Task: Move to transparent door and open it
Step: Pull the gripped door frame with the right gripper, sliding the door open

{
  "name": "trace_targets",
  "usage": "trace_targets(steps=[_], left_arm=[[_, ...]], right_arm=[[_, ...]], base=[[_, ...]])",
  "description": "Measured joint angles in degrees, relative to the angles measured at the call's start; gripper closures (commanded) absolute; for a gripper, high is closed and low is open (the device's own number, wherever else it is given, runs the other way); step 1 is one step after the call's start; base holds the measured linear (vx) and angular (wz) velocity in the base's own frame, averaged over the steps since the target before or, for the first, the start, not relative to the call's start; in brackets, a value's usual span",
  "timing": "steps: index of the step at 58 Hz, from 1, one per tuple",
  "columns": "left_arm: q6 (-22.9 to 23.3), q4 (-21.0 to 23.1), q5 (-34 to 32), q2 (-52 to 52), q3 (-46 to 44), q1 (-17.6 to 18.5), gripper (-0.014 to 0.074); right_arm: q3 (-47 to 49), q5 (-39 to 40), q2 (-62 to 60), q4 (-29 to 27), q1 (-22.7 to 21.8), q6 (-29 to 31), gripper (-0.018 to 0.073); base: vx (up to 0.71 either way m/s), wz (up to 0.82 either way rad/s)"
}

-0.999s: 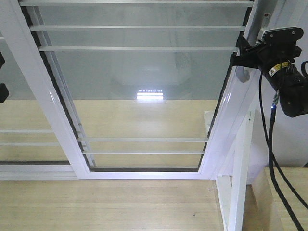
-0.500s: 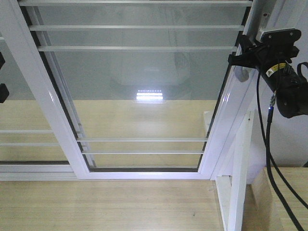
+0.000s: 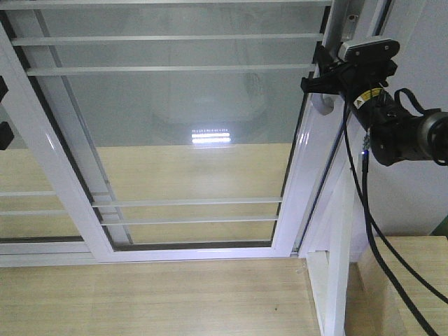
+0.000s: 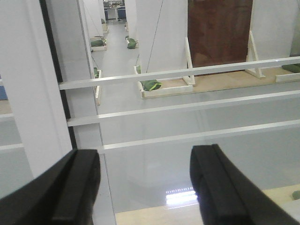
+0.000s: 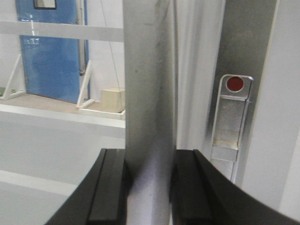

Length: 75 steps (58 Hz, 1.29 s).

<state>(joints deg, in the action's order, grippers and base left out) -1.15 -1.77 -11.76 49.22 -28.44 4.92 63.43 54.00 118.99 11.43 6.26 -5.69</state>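
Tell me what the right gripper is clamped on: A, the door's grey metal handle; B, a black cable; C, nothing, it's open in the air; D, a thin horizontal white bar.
A: in the right wrist view the pads of the right gripper press both sides of the grey metal handle, which the front view places at the edge of the transparent door.

The transparent door (image 3: 189,112) is clear, smooth glass that mirrors a bright light, set in a glossy white-painted frame (image 3: 297,182). Its handle (image 5: 150,93) is dull grey brushed metal (faint scuffs and specks show close up). The right gripper (image 5: 149,187) and left gripper (image 4: 145,185) have matt black jaws, plastic or rubber by their look. The lock plate (image 5: 228,129) is satin metal. The floor (image 3: 154,301) is pale, smooth wood-grain.
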Motion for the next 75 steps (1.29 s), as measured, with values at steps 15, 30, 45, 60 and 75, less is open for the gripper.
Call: trace_targets(steps=[15, 30, 45, 60, 75], left_arm=[[0.00, 0.00, 2.30, 0.00, 0.00, 0.00, 0.0058], [0.00, 0.00, 3.50, 0.00, 0.00, 0.00, 0.0058], [0.00, 0.00, 3.50, 0.00, 0.00, 0.00, 0.0058], [0.00, 0.00, 3.50, 0.00, 0.00, 0.00, 0.0058], [0.00, 0.00, 3.50, 0.00, 0.00, 0.00, 0.0058]], right_arm=[[1.65, -0.80, 0.75, 0.14, 4.36, -0.22, 0.0568], [3.65, -2.39, 1.50, 0.29, 8.45, -0.54, 0.0568], [7.47, -6.67, 2.26, 0.18, 12.38, -0.87, 0.0568], [11.82, -9.30, 4.17, 0.71, 15.11, -1.30, 0.0566], [15.26, -10.74, 6.05, 0.46, 18.21, -1.24, 0.0565]], base=[[0.00, 0.00], [0.00, 0.00], [0.00, 0.01], [0.00, 0.00], [0.00, 0.00]])
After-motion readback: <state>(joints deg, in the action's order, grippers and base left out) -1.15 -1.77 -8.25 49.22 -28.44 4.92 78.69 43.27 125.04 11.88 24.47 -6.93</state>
